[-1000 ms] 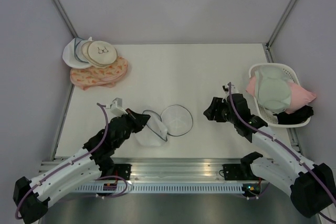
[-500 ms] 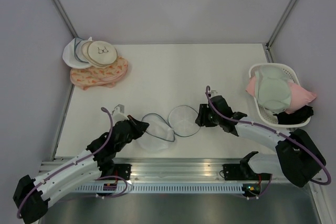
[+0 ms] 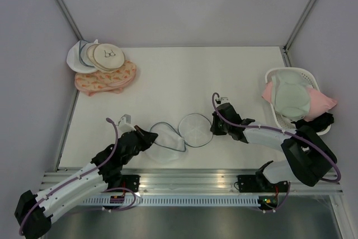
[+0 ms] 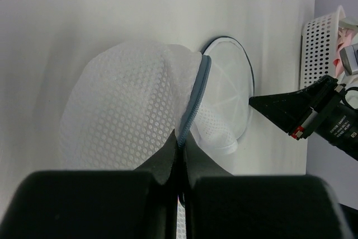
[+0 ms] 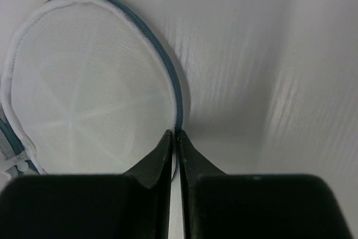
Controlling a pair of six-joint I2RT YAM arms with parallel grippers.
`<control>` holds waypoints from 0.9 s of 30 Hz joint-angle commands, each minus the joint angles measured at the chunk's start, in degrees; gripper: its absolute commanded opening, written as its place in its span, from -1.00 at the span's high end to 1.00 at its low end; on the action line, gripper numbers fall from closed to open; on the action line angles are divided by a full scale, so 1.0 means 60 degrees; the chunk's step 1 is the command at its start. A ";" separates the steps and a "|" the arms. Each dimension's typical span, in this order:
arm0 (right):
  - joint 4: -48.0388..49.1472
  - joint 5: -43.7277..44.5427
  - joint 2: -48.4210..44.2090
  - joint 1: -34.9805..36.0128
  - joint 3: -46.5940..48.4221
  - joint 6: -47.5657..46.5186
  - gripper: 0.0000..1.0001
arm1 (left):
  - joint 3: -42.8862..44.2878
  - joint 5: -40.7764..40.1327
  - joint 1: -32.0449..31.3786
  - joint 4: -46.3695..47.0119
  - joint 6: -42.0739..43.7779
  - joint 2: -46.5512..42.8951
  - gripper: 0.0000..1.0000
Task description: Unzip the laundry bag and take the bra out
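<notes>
The laundry bag lies near the table's front middle, opened into a mesh dome on the left and a flat white disc on the right, joined by a grey-blue zipper. My left gripper is shut on the zipper edge of the dome, with its tips pinching the tape. My right gripper is shut on the disc's right rim, its tips closed over the zipper line. The pale mint bra rests on top in the basket at the right.
A white plastic basket at the right edge also holds a pink garment and a black one. Stacked cream and white discs and a pink patterned bag sit at the back left. A metal rail runs along the near edge.
My right arm moved down and slightly left to the bag's disc, and its jaws closed on the rim. The left gripper kept its hold, and the bag shifted slightly right.
</notes>
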 commanded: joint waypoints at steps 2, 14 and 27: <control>0.0096 0.0067 0.0098 0.0158 0.0047 0.0077 0.94 | -0.0111 0.0237 0.0030 0.0137 -0.0264 -0.0101 0.95; -0.3430 0.3990 -0.1938 0.0172 0.1877 -0.0654 1.00 | 0.0064 0.1336 0.0030 0.2114 0.1199 0.0147 -0.54; -0.3157 0.4989 -0.2304 0.1515 0.3328 -0.2661 0.99 | 0.0227 0.0751 0.0030 0.0270 0.0835 -0.0950 -0.99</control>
